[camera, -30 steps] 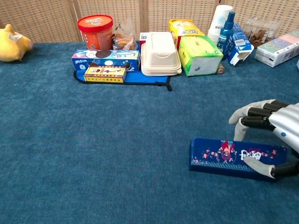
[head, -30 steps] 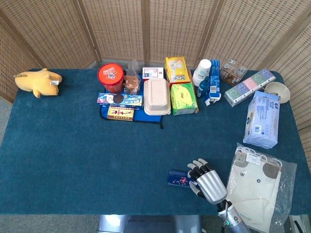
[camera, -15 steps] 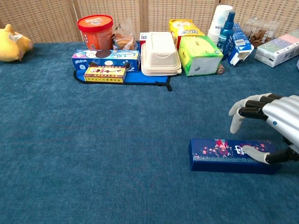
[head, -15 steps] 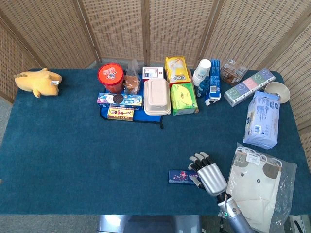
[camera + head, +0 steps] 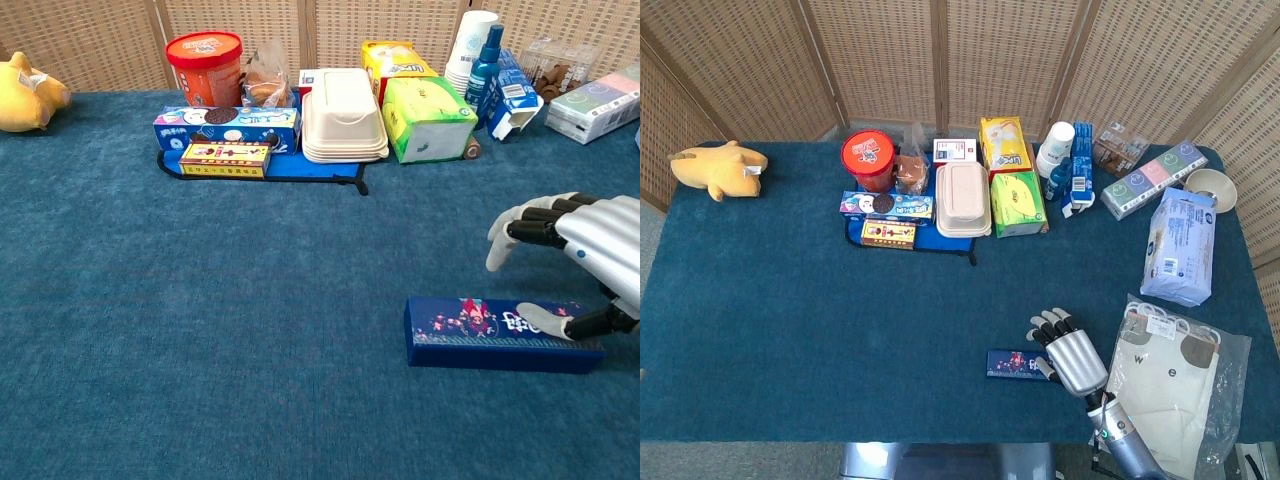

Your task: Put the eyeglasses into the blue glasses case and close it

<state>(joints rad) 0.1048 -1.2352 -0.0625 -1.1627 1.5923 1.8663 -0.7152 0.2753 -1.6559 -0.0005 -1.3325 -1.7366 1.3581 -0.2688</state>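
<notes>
right robot hand: (image 5: 585, 255) near front right of desk (image 5: 790, 320), over right end of blue glasses case (image 5: 500, 335); fingers (image 5: 525, 225) spread and curved down, not touching case; thumb (image 5: 545, 322) rests on case top near its right end; not a full grip, holds nothing
right robot hand, head view: (image 5: 1070, 355) just right of case (image 5: 1018, 364), fingertips above it
left robot hand: not visible in either view
blue glasses case: lies flat on desk, long side left-right, lid shut, printed top faces up; well apart from clutter at back
eyeglasses: cannot tell where they are, not seen in either view
vs earlier: case was tilted up on edge with printed face toward chest camera 1.0 s ago, now flat; hand has kept about the same height and shifted right, fingers more lifted off case; thumb stays on case
back row: red tub (image 5: 868, 160), snack boxes (image 5: 886, 206), beige lunch box (image 5: 962, 198), green box (image 5: 1018, 203), yellow box (image 5: 1004, 145), paper cups (image 5: 1057, 148)
left back: yellow plush toy (image 5: 718, 168)
right side: blue wipes pack (image 5: 1180, 246), clear bag with white cloth (image 5: 1165, 385), bowl (image 5: 1210, 186)
</notes>
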